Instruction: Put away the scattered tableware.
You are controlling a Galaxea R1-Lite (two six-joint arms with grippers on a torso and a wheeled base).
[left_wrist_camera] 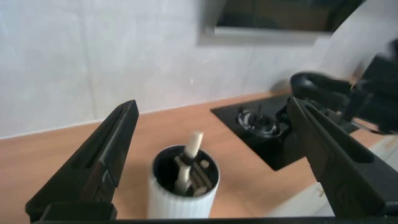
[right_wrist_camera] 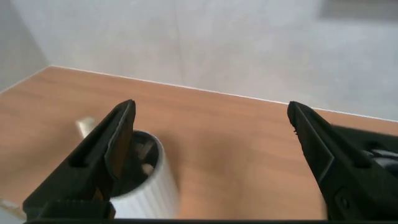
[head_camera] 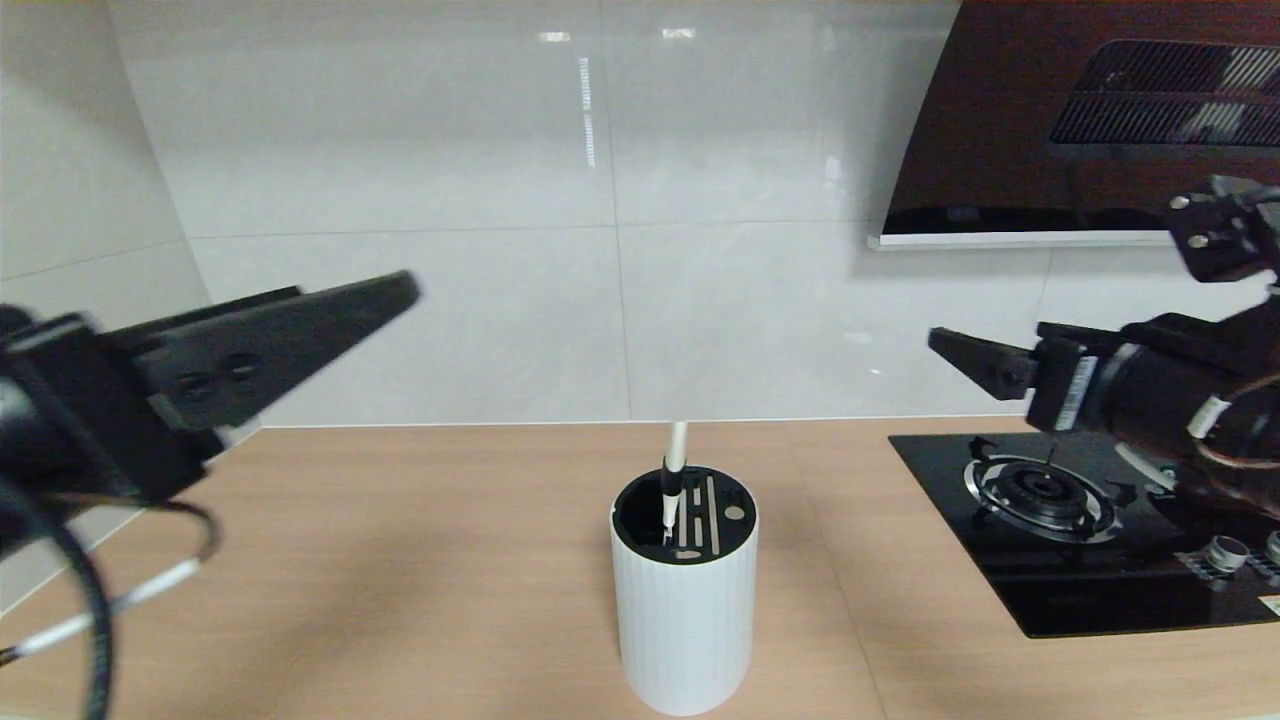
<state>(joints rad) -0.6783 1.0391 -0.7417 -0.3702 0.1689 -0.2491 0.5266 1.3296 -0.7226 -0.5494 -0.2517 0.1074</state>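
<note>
Closest thing is the left gripper (head_camera: 400,292), hanging up in the air over the left side of the counter (head_camera: 400,560). From its own wrist view the fingers (left_wrist_camera: 106,155) are spread wide with nothing between them, and the white holder (head_camera: 685,610) sits below and ahead of it.

The holder is a ribbed white cylinder with a black slotted top. It stands near the front edge of the counter, roughly mid-width, and apart from the black stove (head_camera: 1050,580) set into the right end. One utensil (head_camera: 673,470) is standing in it, close to upright, with a pale handle and a dark band poking up above the rim. It goes in on the left part of the top, but I can't tell exactly which opening.

The right gripper (head_camera: 945,350) is up above the stove's burner (head_camera: 1040,490), tip pointing toward the middle of the counter. It's wide open too, holding nothing. A dark range hood (head_camera: 1080,120) hangs on the tiled wall (head_camera: 500,200) behind.
</note>
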